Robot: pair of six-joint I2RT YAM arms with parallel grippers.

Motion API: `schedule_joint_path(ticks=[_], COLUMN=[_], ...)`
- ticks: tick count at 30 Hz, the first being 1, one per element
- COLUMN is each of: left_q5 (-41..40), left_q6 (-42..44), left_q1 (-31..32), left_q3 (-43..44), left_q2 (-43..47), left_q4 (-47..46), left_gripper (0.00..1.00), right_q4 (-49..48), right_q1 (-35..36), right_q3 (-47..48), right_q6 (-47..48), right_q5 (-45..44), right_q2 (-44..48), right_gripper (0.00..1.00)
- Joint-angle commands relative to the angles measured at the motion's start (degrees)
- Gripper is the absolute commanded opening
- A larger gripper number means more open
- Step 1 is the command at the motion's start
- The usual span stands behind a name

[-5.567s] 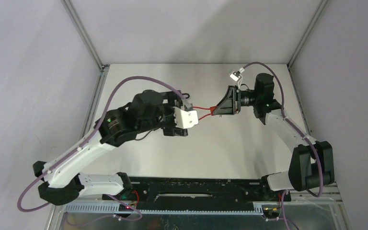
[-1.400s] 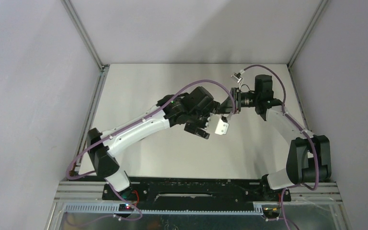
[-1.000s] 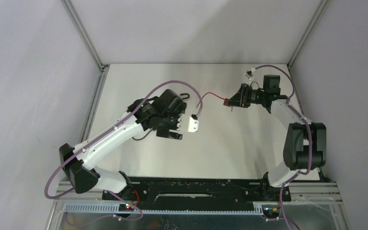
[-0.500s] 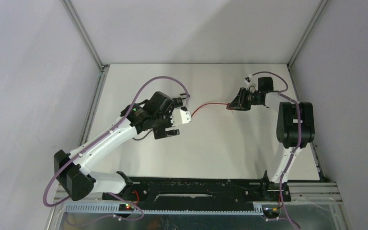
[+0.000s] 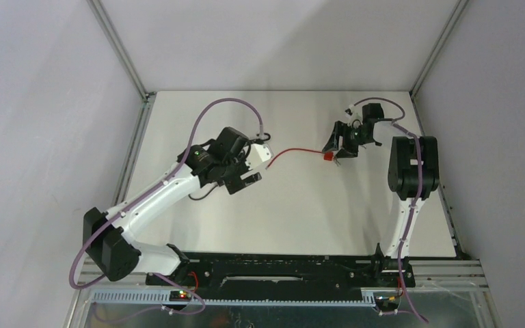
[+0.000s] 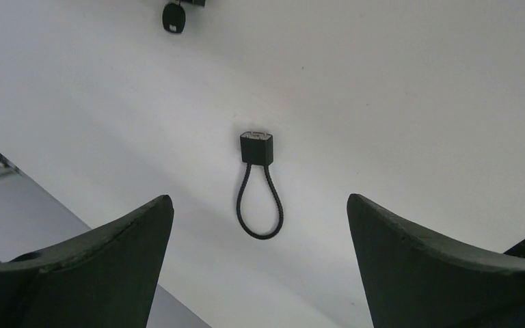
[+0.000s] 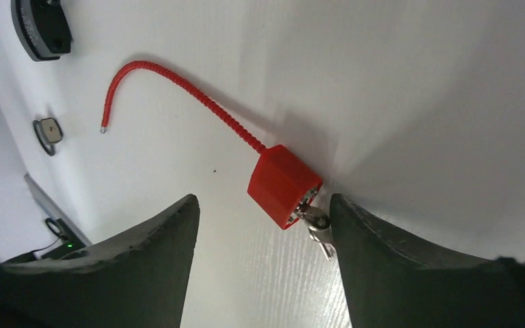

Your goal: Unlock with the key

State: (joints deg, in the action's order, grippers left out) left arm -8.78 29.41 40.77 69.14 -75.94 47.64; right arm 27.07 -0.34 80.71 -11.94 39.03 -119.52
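Observation:
The red lock [image 7: 284, 184] lies on the white table [image 5: 314, 219], a silver key [image 7: 318, 229] sticking out of its end. Its red cable [image 7: 178, 78] curves away to a free end that is out of the lock body. My right gripper [image 7: 262, 199] hovers open over the lock, fingers either side of it and holding nothing; the top view shows this gripper [image 5: 338, 145] just behind the lock [image 5: 327, 156]. My left gripper [image 5: 255, 166] is open and empty near the cable's loose end [image 5: 272, 165].
A black cable lock [image 6: 255, 147] with its loop closed lies on the table ahead of the left gripper, at the middle left [image 5: 263, 137] from above. A black key fob [image 6: 172, 15] lies beyond it. Grey walls enclose the table.
My right gripper has opened and let go of the red lock, which now rests on the table with the key in it. The left gripper has drawn back slightly to the left.

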Motion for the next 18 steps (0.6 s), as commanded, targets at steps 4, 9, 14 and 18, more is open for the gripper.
schedule_joint_path(ticks=[4,9,14,18], left_q5=[-0.14,3.43,5.76,7.41], left_q6=[-3.31,-3.94,-5.59,-6.66], left_q1=[-7.9,-10.97,-10.98,-10.98], left_q3=[-3.05,-2.56,-1.76,-0.79], left_q2=[-3.41,-3.11,-2.89,-3.74], left_q4=[1.14,2.01,1.36,1.14], left_gripper=[1.0,1.0,1.0,1.0], right_q4=[4.33,4.02,5.02,8.57], right_q1=[0.21,0.05,-1.46,-3.09], right_q3=[2.52,2.34,5.87,10.93], right_q6=[7.36,11.77,16.64,19.54], right_q5=[-7.44,-11.52,-18.9,-23.05], right_q2=[5.93,11.94,11.61,7.28], right_gripper=[0.85,0.85,0.77,0.72])
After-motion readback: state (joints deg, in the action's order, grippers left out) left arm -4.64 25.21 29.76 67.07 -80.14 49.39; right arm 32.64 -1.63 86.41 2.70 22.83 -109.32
